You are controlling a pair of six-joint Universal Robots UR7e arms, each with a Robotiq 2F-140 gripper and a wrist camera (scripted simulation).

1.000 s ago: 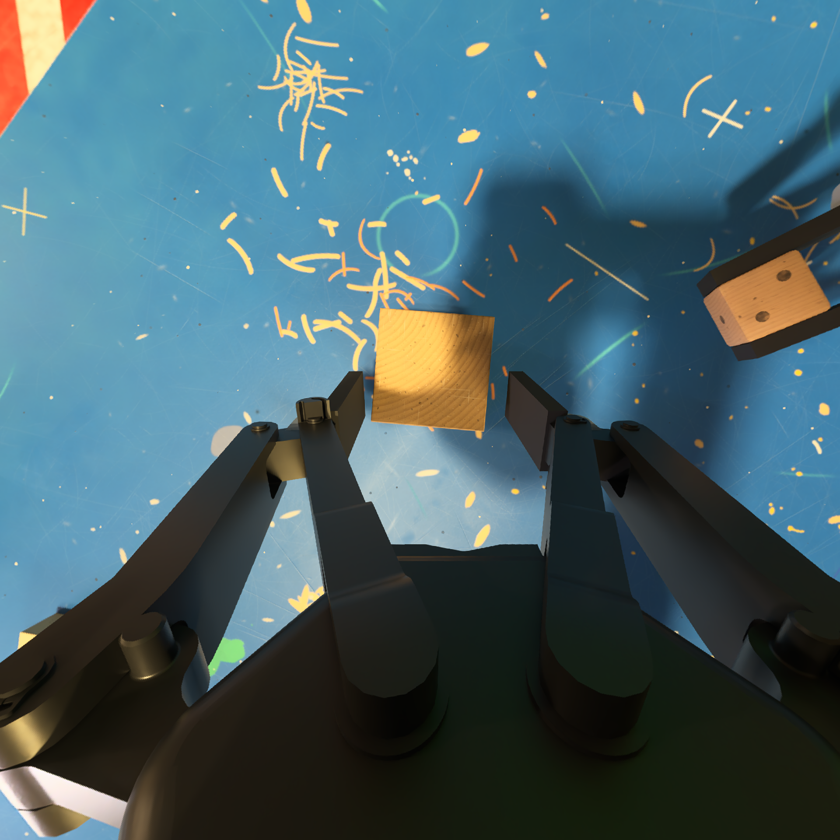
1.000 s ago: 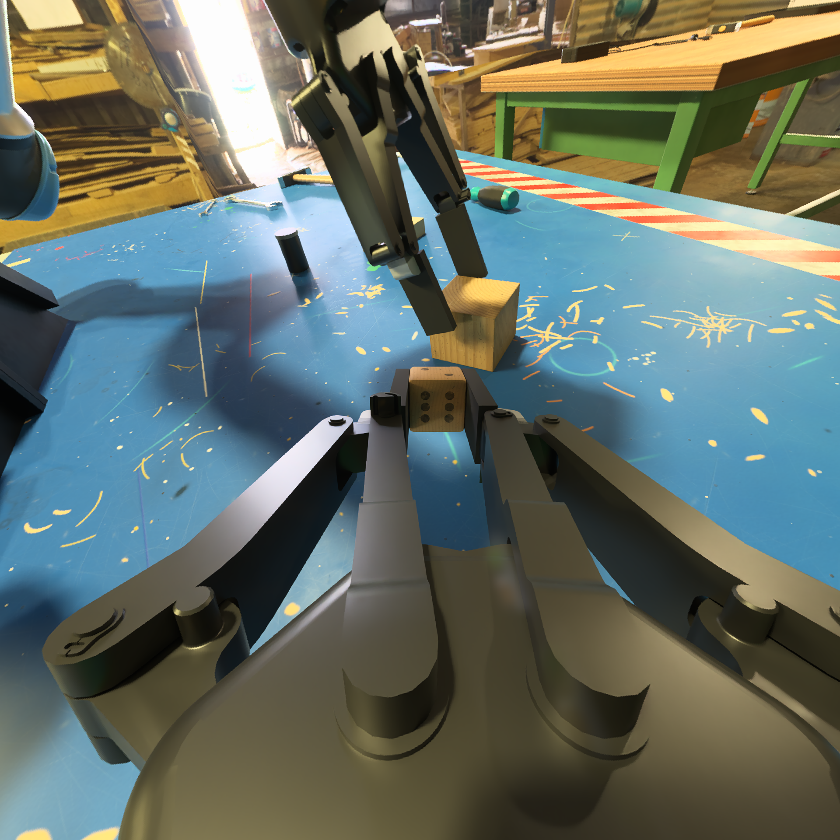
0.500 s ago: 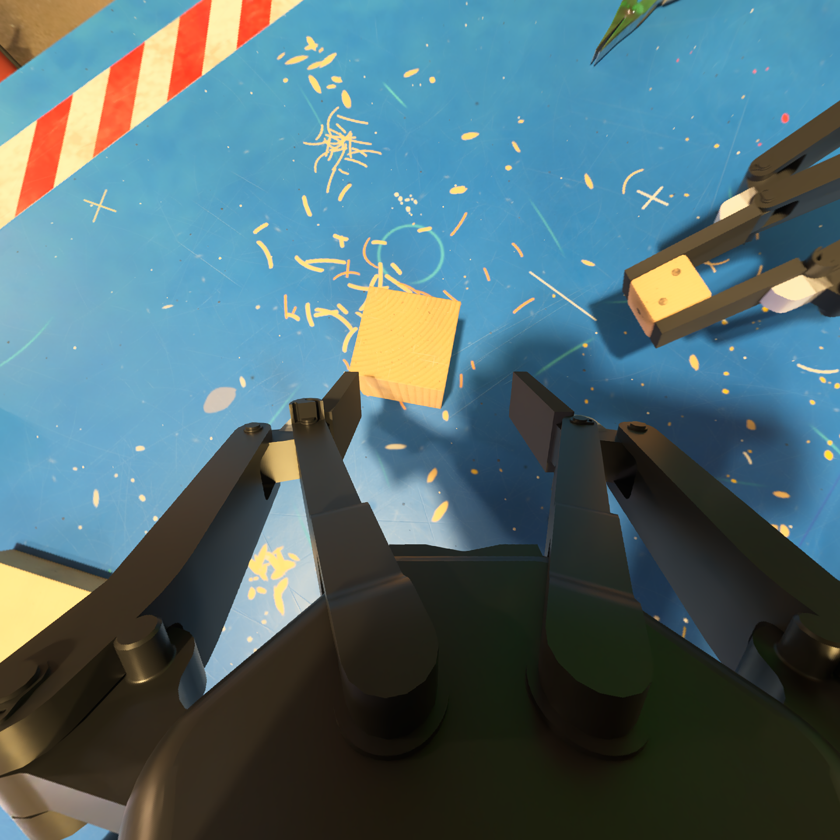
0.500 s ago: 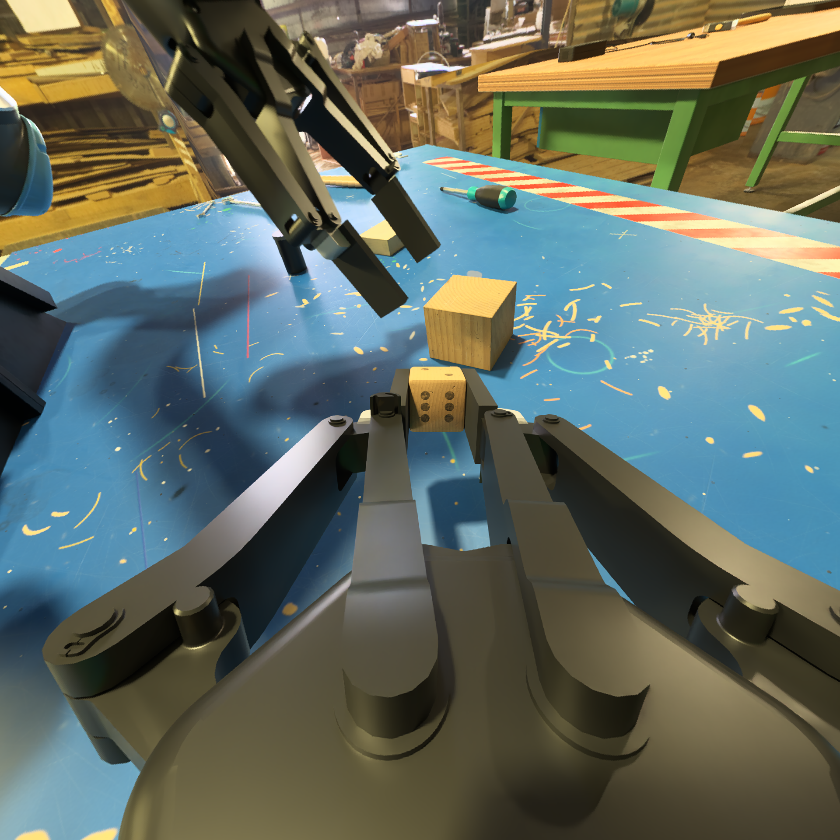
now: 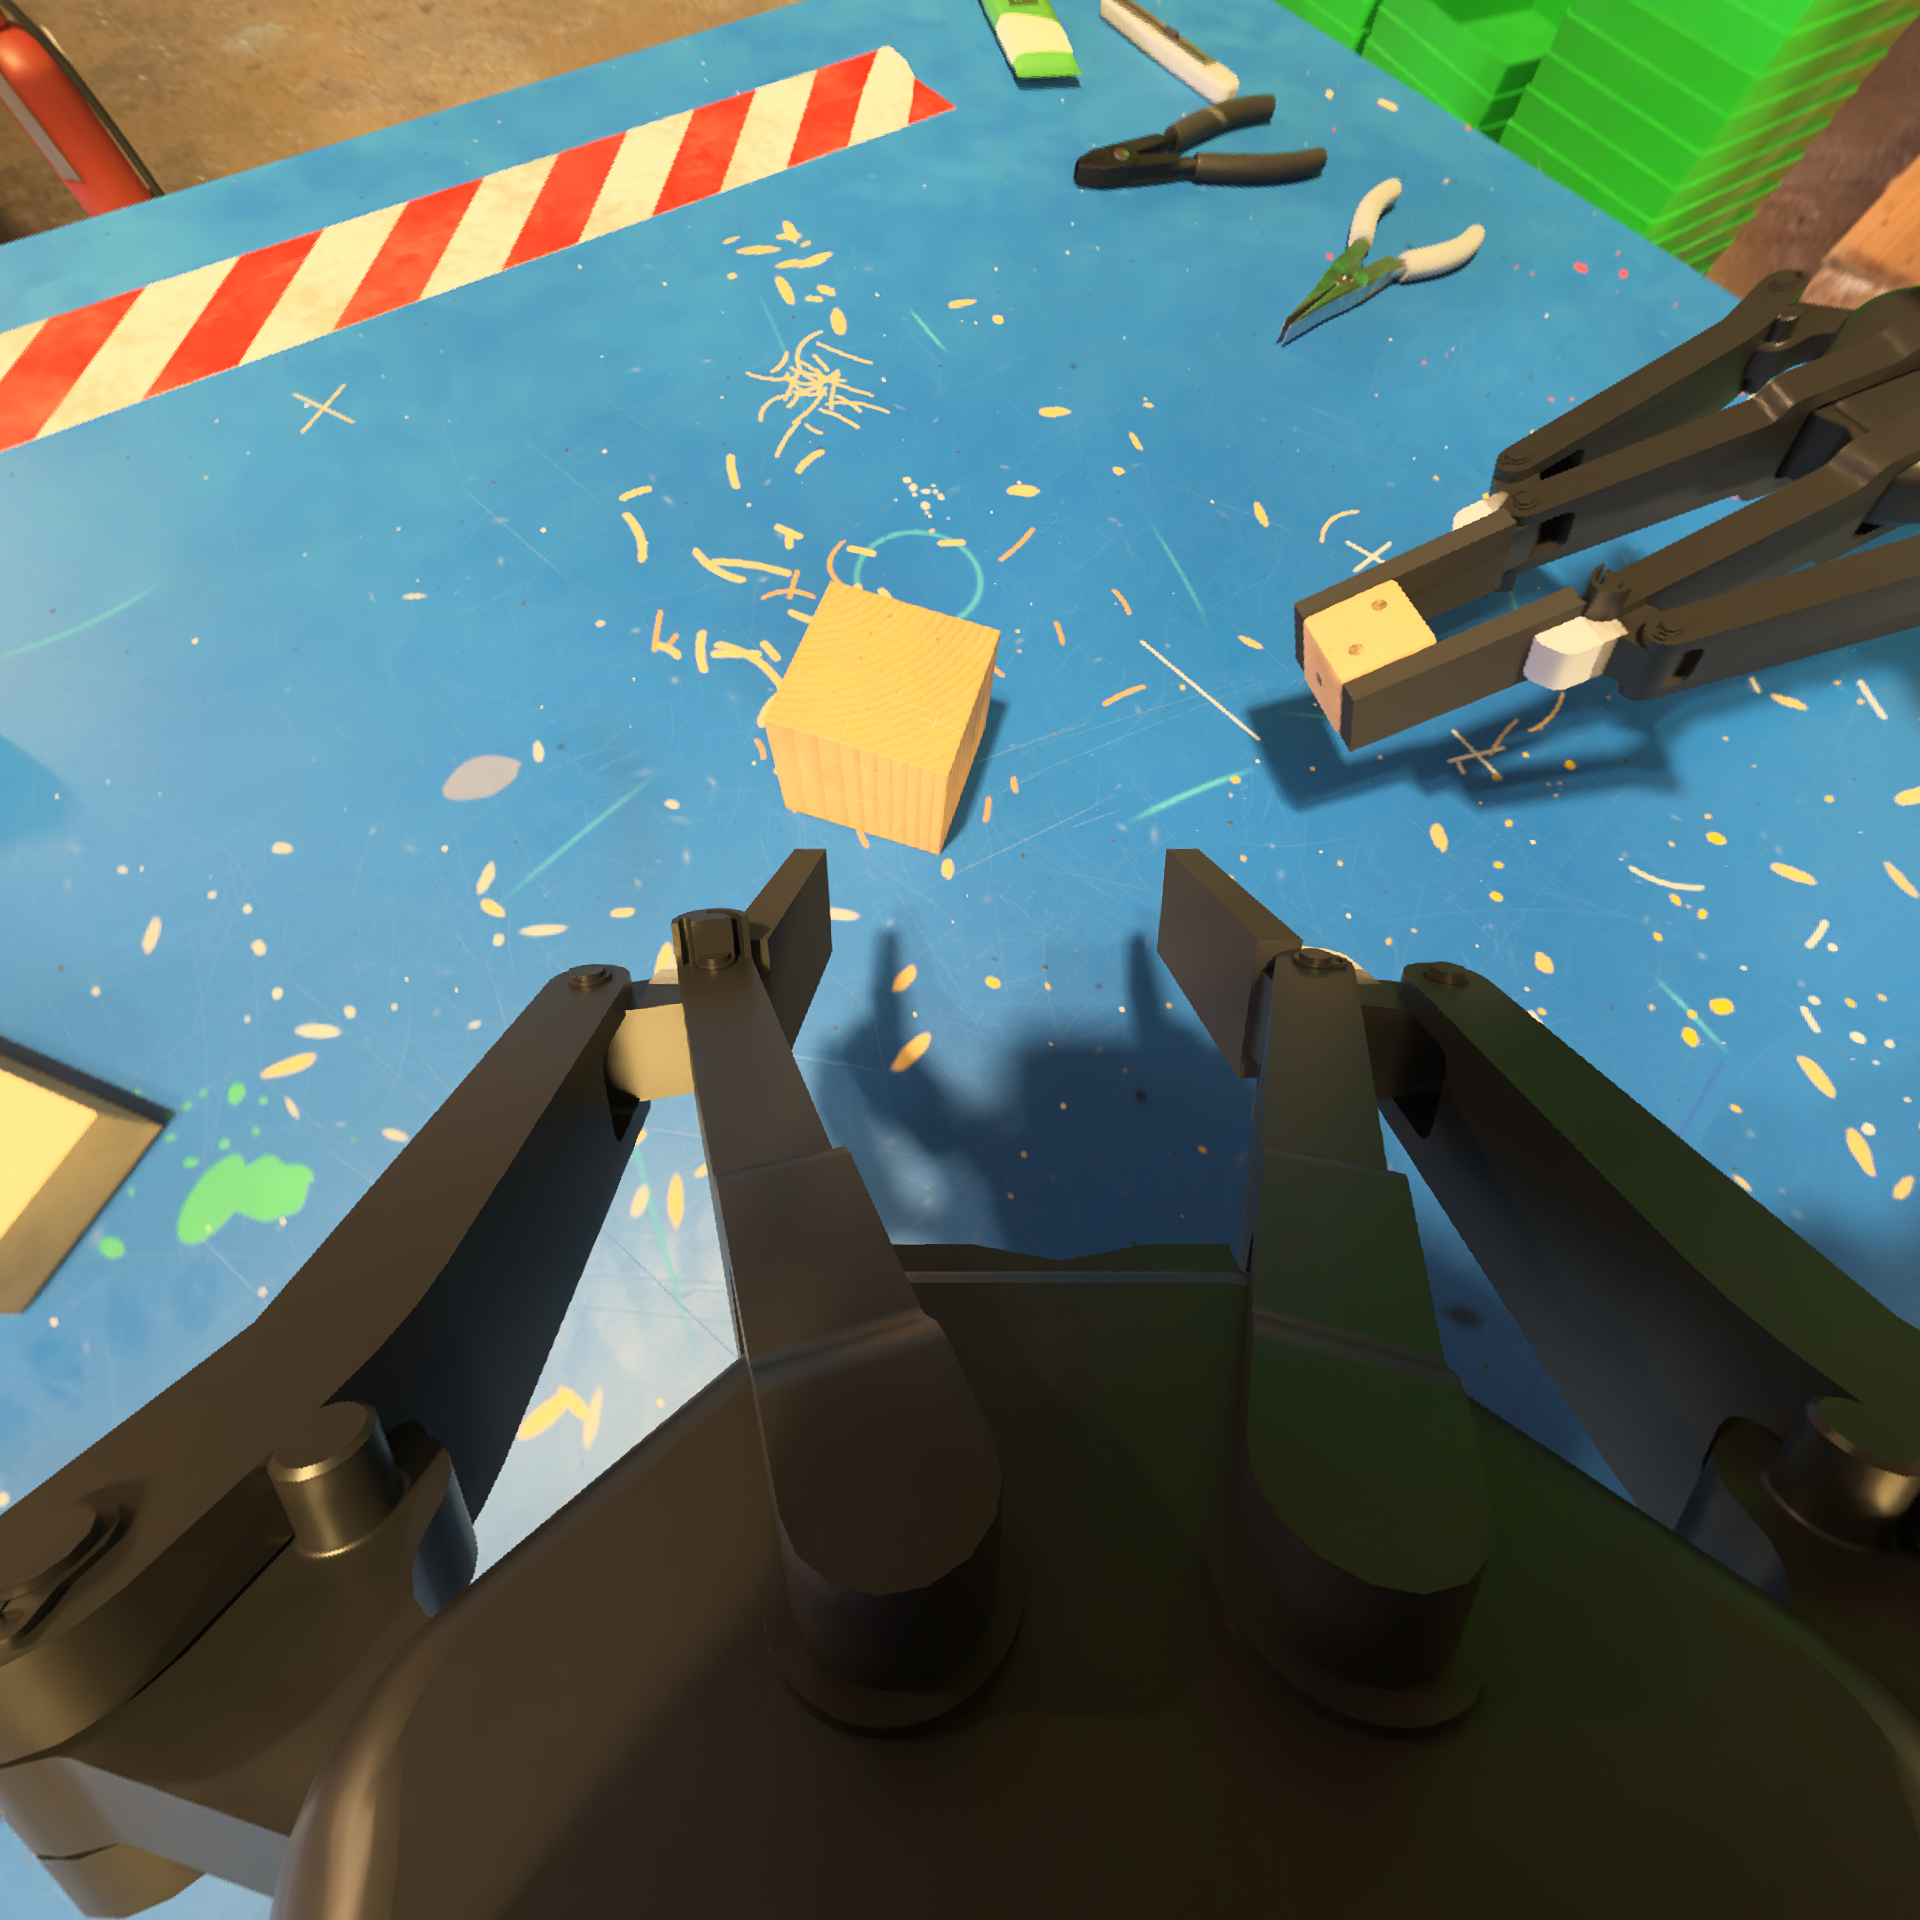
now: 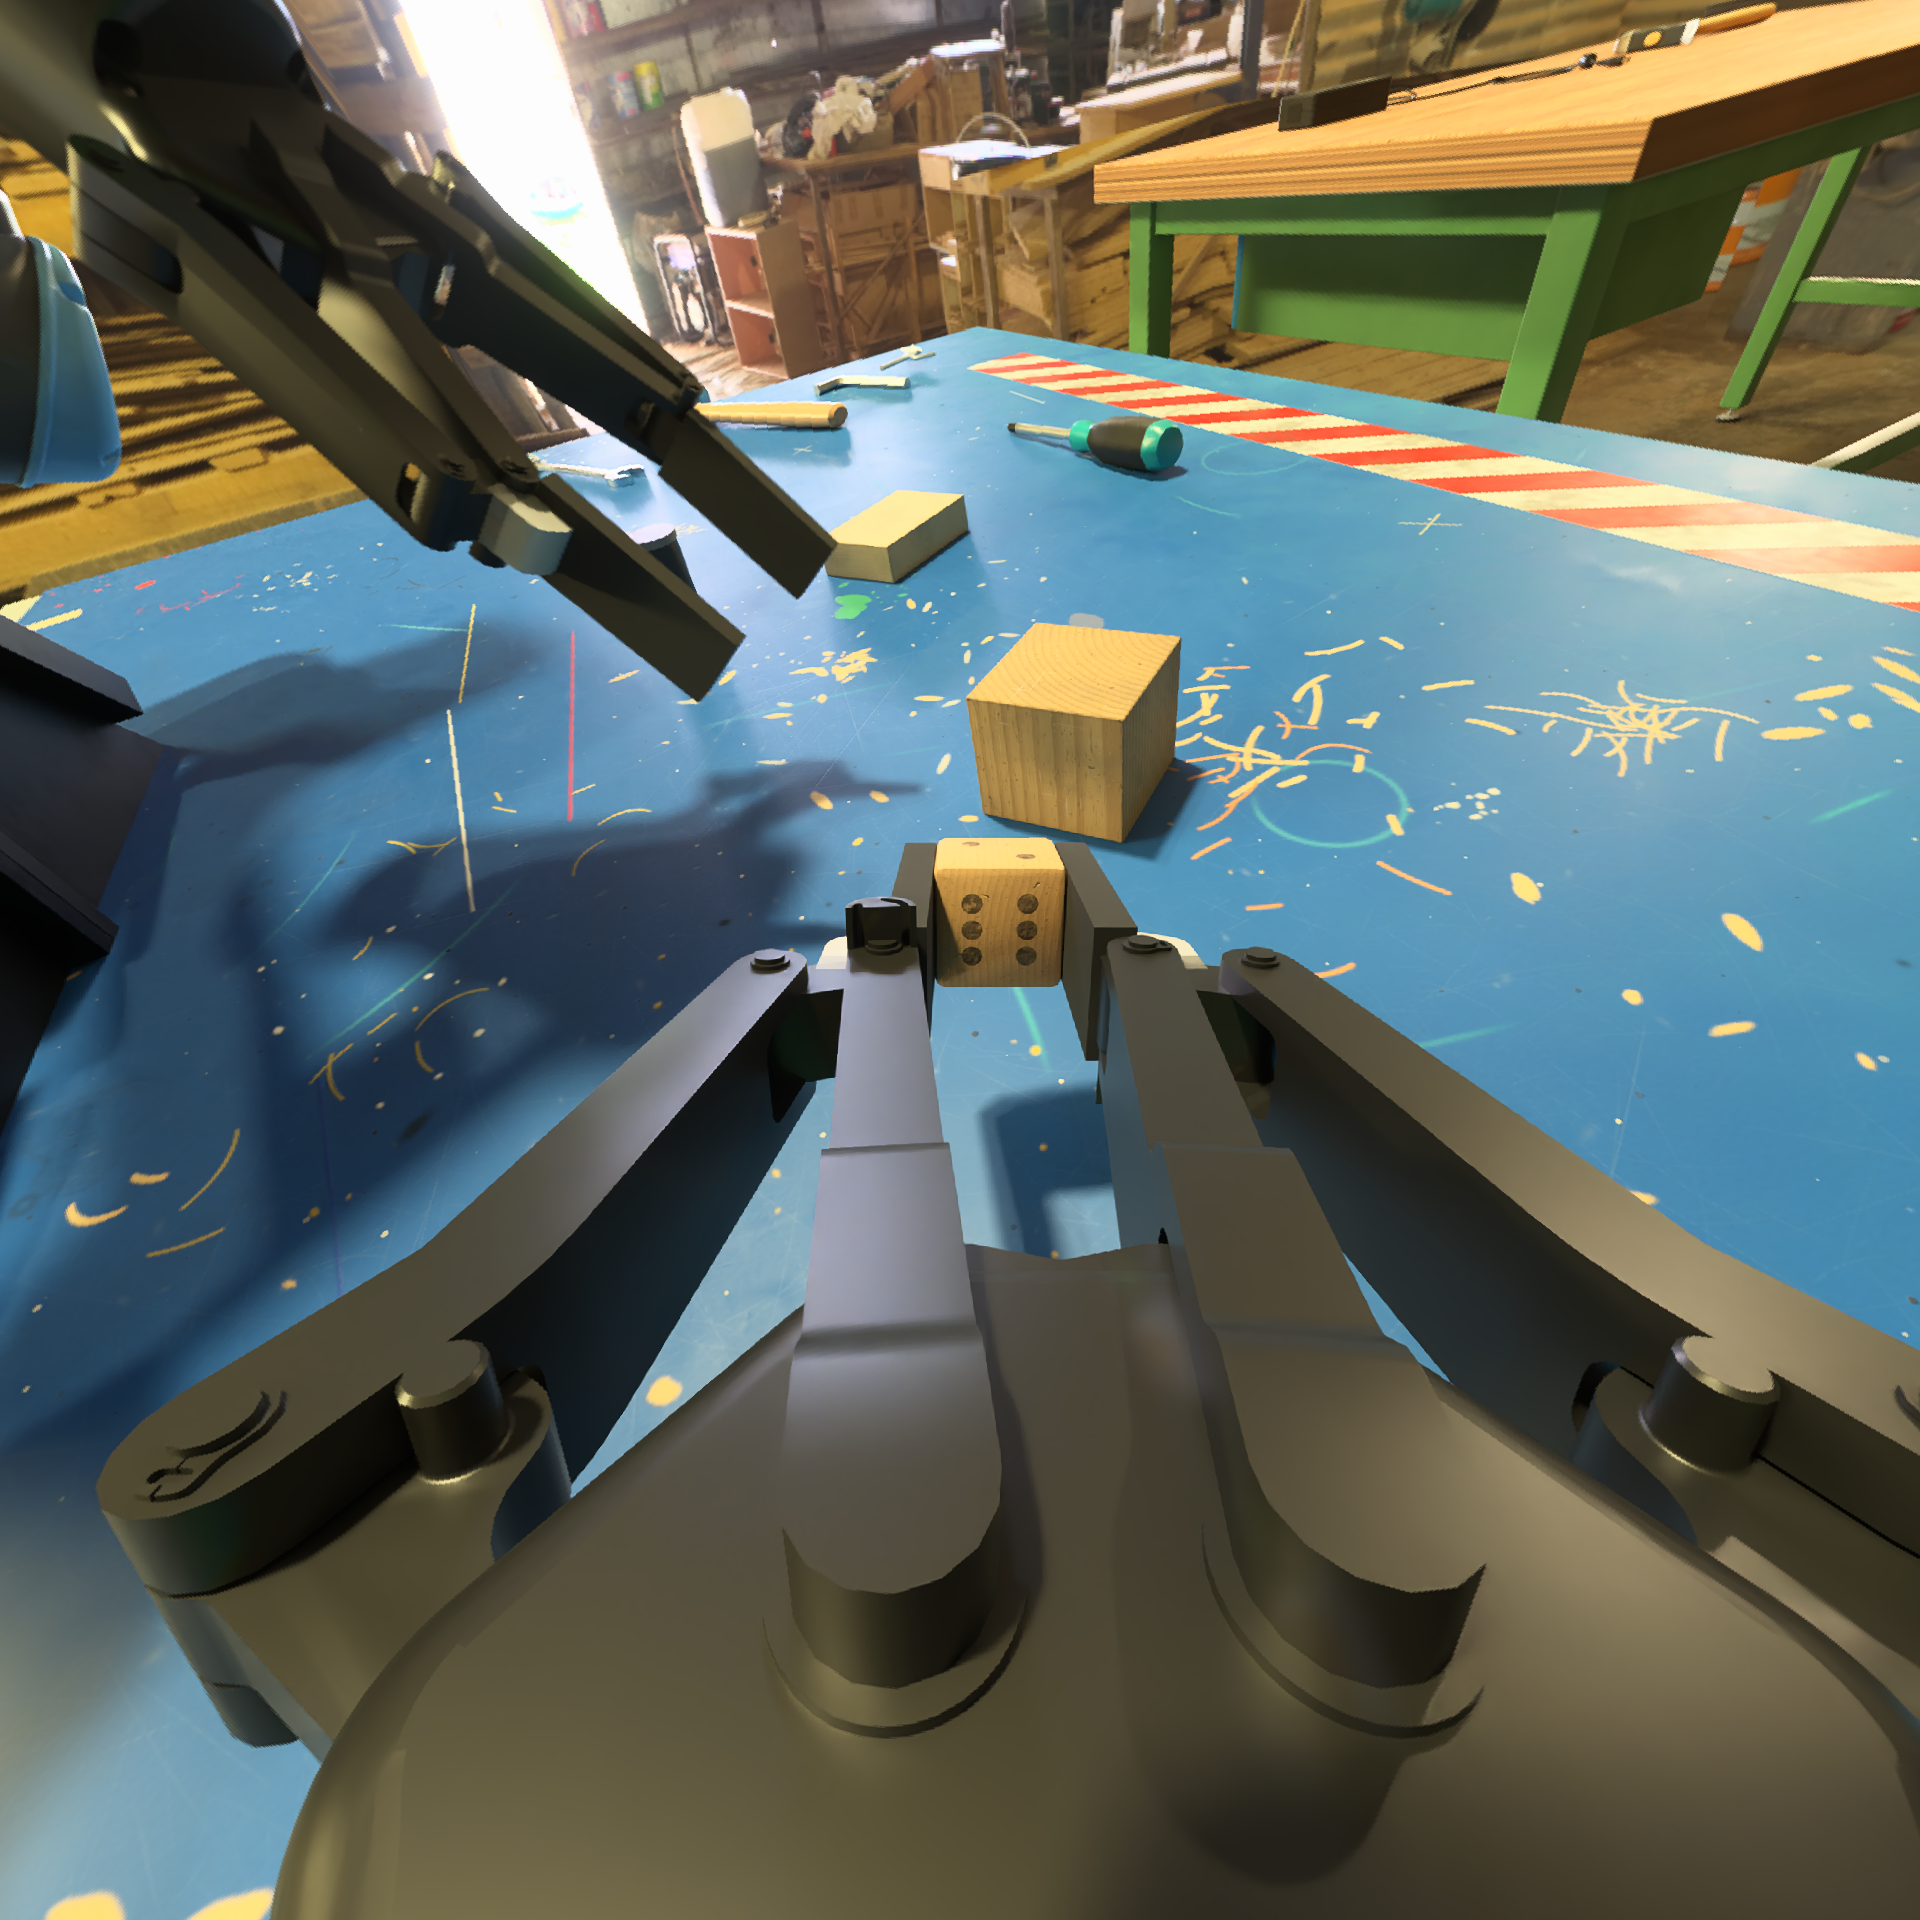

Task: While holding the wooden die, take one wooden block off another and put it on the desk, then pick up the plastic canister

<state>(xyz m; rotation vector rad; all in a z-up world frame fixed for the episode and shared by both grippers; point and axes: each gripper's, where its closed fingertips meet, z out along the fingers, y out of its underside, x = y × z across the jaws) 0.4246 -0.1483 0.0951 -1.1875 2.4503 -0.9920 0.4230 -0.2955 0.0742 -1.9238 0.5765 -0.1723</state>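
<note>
A wooden cube block rests alone on the blue desk; it also shows in the right wrist view. My left gripper is open and empty, raised above the desk short of the cube, and appears at upper left in the right wrist view. My right gripper is shut on the wooden die, held just above the desk; it shows at the right in the left wrist view. A flat wooden block lies farther back. A dark canister is mostly hidden behind the left fingers.
Black pliers and white-handled pliers lie at the far side, next to a green stack. A screwdriver and a hammer handle lie beyond the blocks. A red-white striped band marks the desk edge.
My left gripper has lifted and drawn back from the cube, staying open; the cube stays on the desk. My right gripper holds the die in the same place.
</note>
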